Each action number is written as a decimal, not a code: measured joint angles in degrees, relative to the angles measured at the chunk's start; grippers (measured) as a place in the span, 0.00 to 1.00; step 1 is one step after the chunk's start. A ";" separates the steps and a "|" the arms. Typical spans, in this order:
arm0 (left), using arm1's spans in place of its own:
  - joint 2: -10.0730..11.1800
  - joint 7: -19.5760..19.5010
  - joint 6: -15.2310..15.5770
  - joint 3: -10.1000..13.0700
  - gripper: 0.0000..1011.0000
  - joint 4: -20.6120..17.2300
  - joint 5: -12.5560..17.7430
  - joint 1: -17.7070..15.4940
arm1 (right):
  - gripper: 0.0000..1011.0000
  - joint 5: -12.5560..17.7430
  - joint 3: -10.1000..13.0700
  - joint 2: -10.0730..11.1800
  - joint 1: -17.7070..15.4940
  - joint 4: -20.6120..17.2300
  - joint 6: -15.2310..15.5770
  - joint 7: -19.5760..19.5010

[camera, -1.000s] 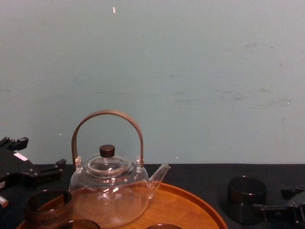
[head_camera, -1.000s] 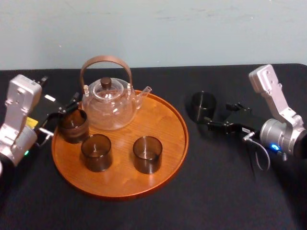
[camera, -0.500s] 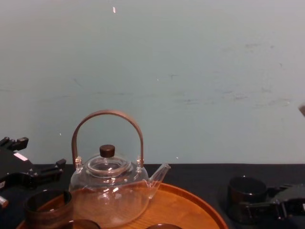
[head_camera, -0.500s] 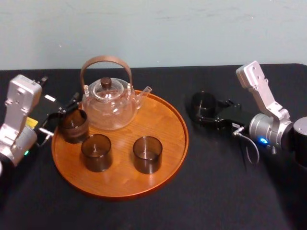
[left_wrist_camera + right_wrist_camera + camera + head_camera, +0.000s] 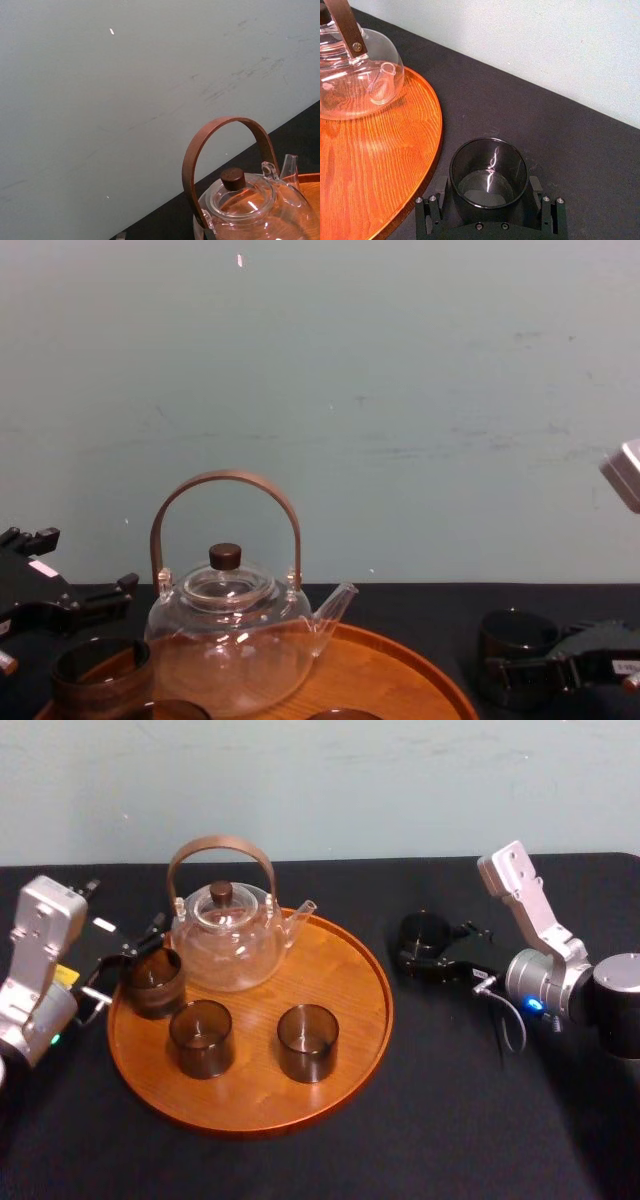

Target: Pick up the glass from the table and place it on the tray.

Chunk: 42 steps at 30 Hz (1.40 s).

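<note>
The right gripper point(image 5: 488, 186) sat low on the black bench point(image 5: 450, 1120), open, its jaws spread to either side of a dark smoked glass point(image 5: 490, 160). Whether they touched its wall could not be told. The glass stood upright on the bench, just beside the right rim of the round wooden tray point(image 5: 345, 1040), not yet lifted. On the tray stood a clear teapot point(image 5: 225, 935) and three more dark glasses point(image 5: 307, 1042). The left gripper point(image 5: 125, 958) was parked at the tray's left edge, open. The step in hand seemed to be the grasp. The next move would likely call for closing gently, lifting clear of the rim, and carrying the glass left to bare wood.
</note>
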 joint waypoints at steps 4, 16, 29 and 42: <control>0.00 0.00 0.00 0.00 0.99 0.00 0.00 0.00 | 0.99 -0.41 0.02 -0.47 0.51 0.82 -0.19 0.21; 0.00 0.00 0.00 0.00 0.99 0.00 0.00 0.00 | 0.99 -2.15 -0.28 -2.15 2.46 3.86 -0.95 0.74; 0.00 0.00 0.00 0.00 0.99 0.00 0.00 0.00 | 0.96 -1.95 -0.25 -1.94 2.29 3.54 -0.95 0.72; 0.00 0.00 0.00 0.00 0.99 0.00 0.00 0.00 | 0.90 -1.77 -0.20 -1.87 2.19 3.41 -0.92 0.72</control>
